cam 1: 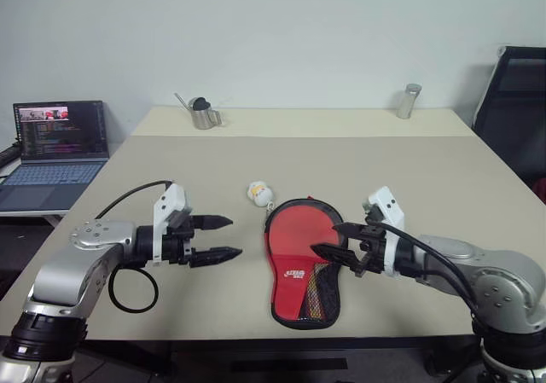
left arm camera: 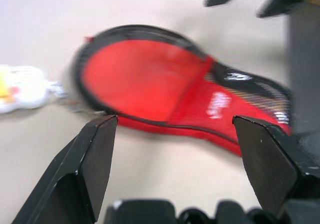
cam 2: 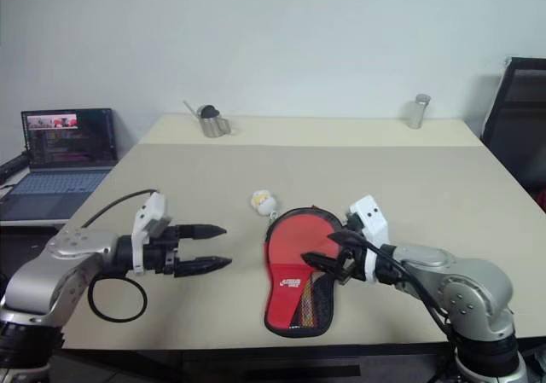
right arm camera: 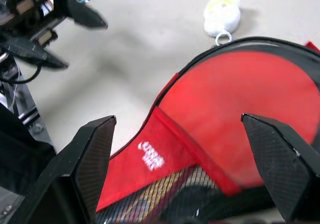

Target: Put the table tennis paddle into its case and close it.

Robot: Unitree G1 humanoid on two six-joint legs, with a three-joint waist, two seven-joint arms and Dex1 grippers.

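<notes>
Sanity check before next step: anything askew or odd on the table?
Nothing stands out. The case lies flat, red side up, between both open grippers, left and right. A small white keychain toy rests just beyond its round end.

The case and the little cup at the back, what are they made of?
The case looks like soft red fabric with a black edge and a black mesh pocket, matte, slightly wrinkled. The cup seems to be metal: grey and shiny.

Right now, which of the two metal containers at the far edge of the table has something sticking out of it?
The left metal cup, by the laptop side: a thin handle pokes out. The right metal canister is capped.
</notes>
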